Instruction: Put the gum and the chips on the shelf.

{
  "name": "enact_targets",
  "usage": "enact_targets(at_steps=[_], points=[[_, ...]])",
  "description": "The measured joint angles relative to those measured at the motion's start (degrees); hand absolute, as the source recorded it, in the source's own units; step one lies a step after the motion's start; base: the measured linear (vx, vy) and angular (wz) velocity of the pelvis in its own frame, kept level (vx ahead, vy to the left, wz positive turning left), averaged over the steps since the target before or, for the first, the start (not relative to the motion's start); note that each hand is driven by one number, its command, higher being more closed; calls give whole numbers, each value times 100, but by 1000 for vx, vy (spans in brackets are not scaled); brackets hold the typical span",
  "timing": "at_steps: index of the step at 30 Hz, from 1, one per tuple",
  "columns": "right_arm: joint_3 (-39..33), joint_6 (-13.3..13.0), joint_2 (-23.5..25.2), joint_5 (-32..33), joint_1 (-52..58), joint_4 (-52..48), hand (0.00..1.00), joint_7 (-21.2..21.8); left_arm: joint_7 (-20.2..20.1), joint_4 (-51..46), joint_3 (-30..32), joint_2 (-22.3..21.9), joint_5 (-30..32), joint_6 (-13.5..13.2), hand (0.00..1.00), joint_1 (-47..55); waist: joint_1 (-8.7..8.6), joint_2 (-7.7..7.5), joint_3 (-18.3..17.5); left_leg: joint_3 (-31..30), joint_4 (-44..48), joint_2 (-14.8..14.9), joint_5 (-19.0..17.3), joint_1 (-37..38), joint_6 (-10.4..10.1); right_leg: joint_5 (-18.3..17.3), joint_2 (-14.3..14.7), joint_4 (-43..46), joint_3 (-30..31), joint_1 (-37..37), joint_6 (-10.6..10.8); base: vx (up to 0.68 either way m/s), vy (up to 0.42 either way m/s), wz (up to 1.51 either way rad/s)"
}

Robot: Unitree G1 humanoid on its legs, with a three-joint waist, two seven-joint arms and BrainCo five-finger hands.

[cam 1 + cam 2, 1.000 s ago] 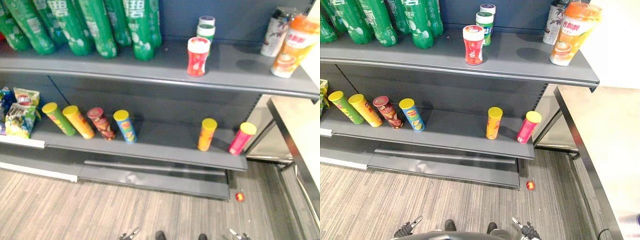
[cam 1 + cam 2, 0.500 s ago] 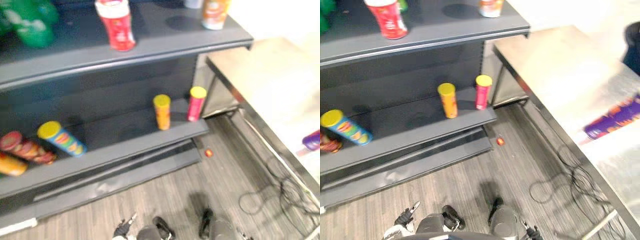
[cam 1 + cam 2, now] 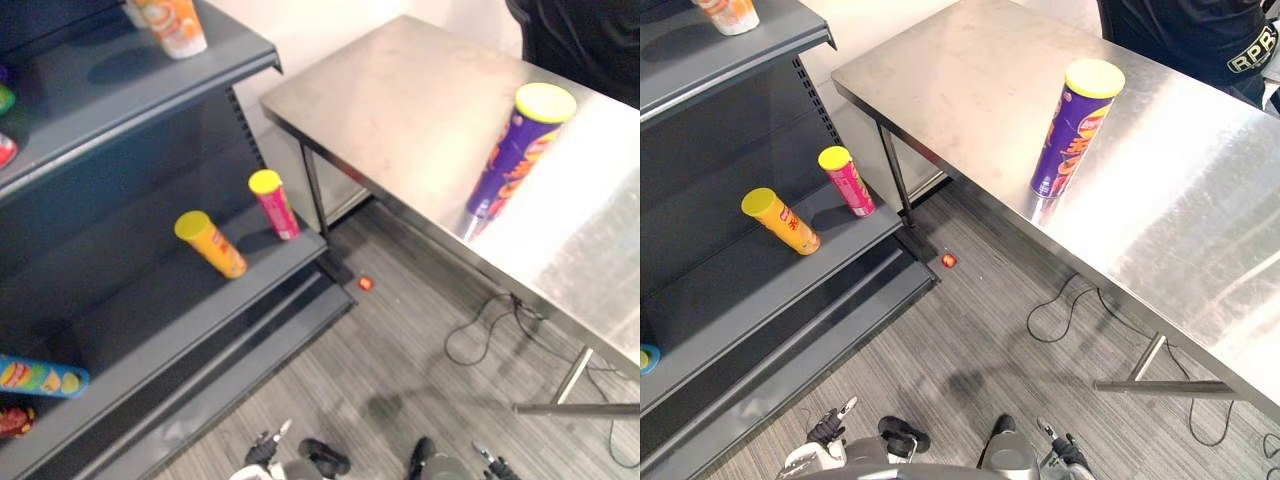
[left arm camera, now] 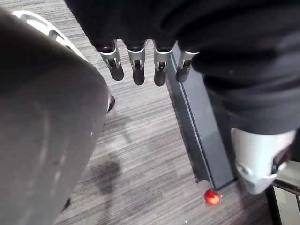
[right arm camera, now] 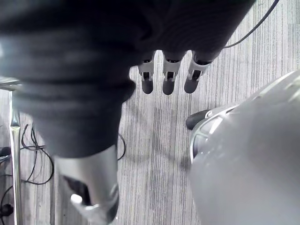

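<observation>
In the left eye view a purple chips can (image 3: 508, 150) with a yellow lid stands upright on the steel worktop (image 3: 400, 110), close to the worktop's nearer edge. A dark shelf unit (image 3: 100, 95) stands just beside the worktop's end. On its lower board the pink can (image 3: 274, 205) stands nearer the worktop and the yellow can (image 3: 211, 243) farther from it. An orange cup (image 3: 172, 20) sits on the upper board. A small red object (image 3: 366, 284) lies on the floor near the worktop's corner leg. In the right eye view a person (image 3: 1180, 30) in dark clothing stands at the worktop's far side. The left hand (image 3: 830, 428) and right hand (image 3: 1060, 448) hang low, well apart from the worktop. In the left wrist view the left hand's fingers (image 4: 136, 70) point straight down over the grey striped floor (image 4: 140, 140), relaxed and holding nothing. In the right wrist view the right hand's fingers (image 5: 168, 79) are likewise straight and empty.
</observation>
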Motion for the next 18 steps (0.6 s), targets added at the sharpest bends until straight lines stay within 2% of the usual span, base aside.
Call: enact_targets(at_steps=[3,5,6,7,8,9,11,12,14,16,17,18], points=[[-44,-1,21,12,4,82,0,9,3,-9,197,-4,-1,9,0,-3,-109,26,95,45,421,297,-97,38,-4,-226,42,215,38,-28,-95,-87,-51,-11],[-40,-3,-1,8,12,123,0,14,20,-65,307,5,-26,-10,0,33,-65,39,148,-35,1151,758,-111,104,0,-344,222,284,354,-23,-212,-31,-101,-64],[-31,-7,-26,9,13,129,0,14,6,-143,383,-4,-209,-30,0,89,-56,61,160,-500,1440,917,-45,69,86,-366,314,291,542,-3,-257,-9,-115,-83],[-18,-17,-46,11,13,153,0,17,0,-174,425,-29,-308,-38,0,112,-53,68,171,-985,1595,955,25,7,148,-376,387,291,672,19,-285,10,-130,-100],[22,-87,-117,14,14,148,0,14,-1,-243,388,-16,-450,-78,0,147,-52,38,179,-2094,1926,924,171,-319,84,-353,382,280,952,37,-329,50,-59,-109],[12,-122,-220,14,-4,150,0,1,-12,-252,259,-70,-480,-78,0,129,-59,40,177,-3137,1684,433,-165,-472,-252,-311,278,250,1230,-17,-354,64,-12,-114],[-58,-139,-403,14,-41,173,0,-8,-48,-248,84,-153,-508,-90,0,151,-51,94,182,-3886,1200,-146,-372,-522,-358,-188,232,100,1639,-43,-339,75,93,-122],[-121,-147,-425,12,-57,202,0,-6,-51,-251,62,-153,-557,-91,0,167,-49,94,182,-4071,839,-349,-368,-535,-364,-113,242,25,1867,-41,-301,84,106,-116],[-292,-170,-421,7,-62,229,0,-9,-46,-249,53,-163,-545,-96,0,176,-37,116,170,-4401,177,-521,-265,-517,-440,-68,298,-25,2176,-47,-234,120,163,-98],[-388,-190,-435,2,-71,211,0,-5,-35,-232,48,-211,-526,-95,0,181,1,241,111,-4796,-452,-633,403,-528,-456,-29,425,-25,2464,-119,-96,157,224,-86],[-482,-195,-365,4,-75,213,0,-1,-15,-218,44,-203,-456,-95,0,135,24,211,78,-4865,-528,-747,271,-425,-480,1,372,-61,2612,-122,13,148,209,-42],[-496,-184,-280,3,-33,241,0,2,-9,-259,-4,-140,-380,-106,0,112,45,89,68,-4925,-523,-878,270,-431,-479,25,260,-133,2653,-111,54,136,219,-24]])
